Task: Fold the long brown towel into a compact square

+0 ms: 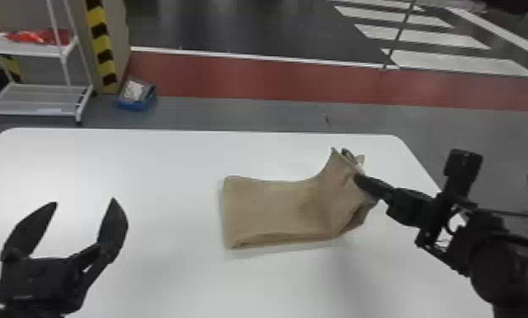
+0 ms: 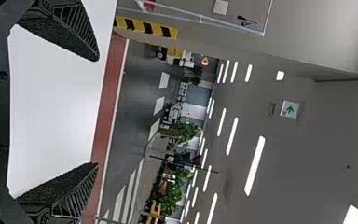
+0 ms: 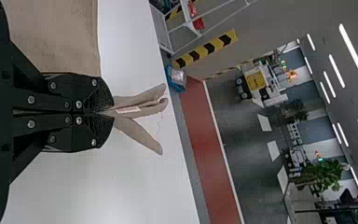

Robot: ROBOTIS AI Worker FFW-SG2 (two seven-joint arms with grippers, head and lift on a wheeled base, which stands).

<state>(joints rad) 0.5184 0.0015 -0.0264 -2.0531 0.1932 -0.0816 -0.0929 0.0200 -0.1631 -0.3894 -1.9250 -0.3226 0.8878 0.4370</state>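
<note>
Brown towel (image 1: 276,209), right pincer (image 1: 358,179) gripping its end (slightly lifted)

Towel (image 1: 271,207) on table (image 1: 149,169); right gripper (image 1: 357,176) at towel's three o'clock end; left gripper (image 1: 85,201) towards nine; rack (image 1: 34,50) beyond table, around eleven.

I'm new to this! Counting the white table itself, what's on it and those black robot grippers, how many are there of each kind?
Tables: 1, the white table
Towels: 1, the brown towel, partly folded
Grippers: 2, the left gripper, open, and the right gripper, closed on the towel
Total: 4
</note>
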